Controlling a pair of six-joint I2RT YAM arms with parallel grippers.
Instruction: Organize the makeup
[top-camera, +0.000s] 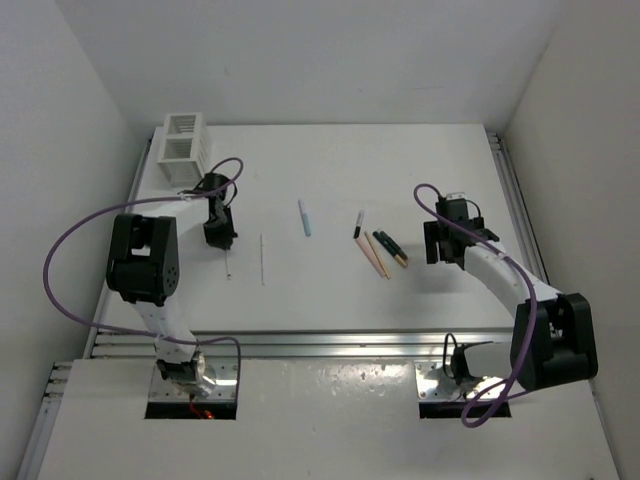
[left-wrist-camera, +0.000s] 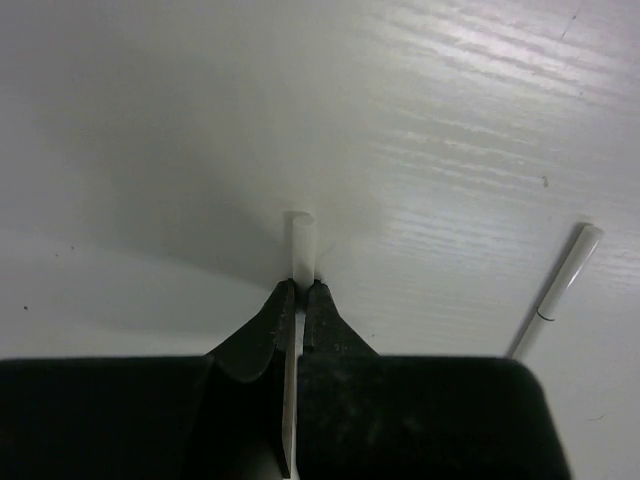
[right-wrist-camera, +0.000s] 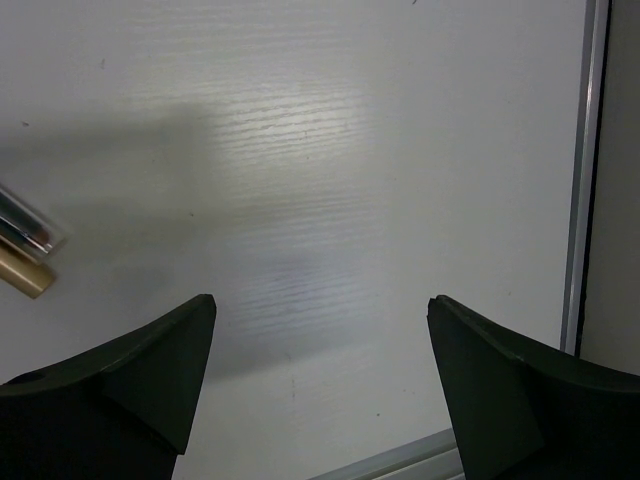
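While the left gripper (left-wrist-camera: 300, 292) pinches a pale stick (left-wrist-camera: 301, 245) near the left edge of the counter (top-camera: 330, 160), the right gripper (right-wrist-camera: 320, 310) just hangs spread wide by the right edge.

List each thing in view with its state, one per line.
left tool: shut on the white stick
white stick: clamped between the left tool's fingers
right tool: open, empty
thin pale stick: lying loose, apart from the left tool
light blue stick: lying flat, alone
peach stick: lying flat beside the black sticks
black sticks: lying flat, ungripped
white slatted box: upright, far left corner
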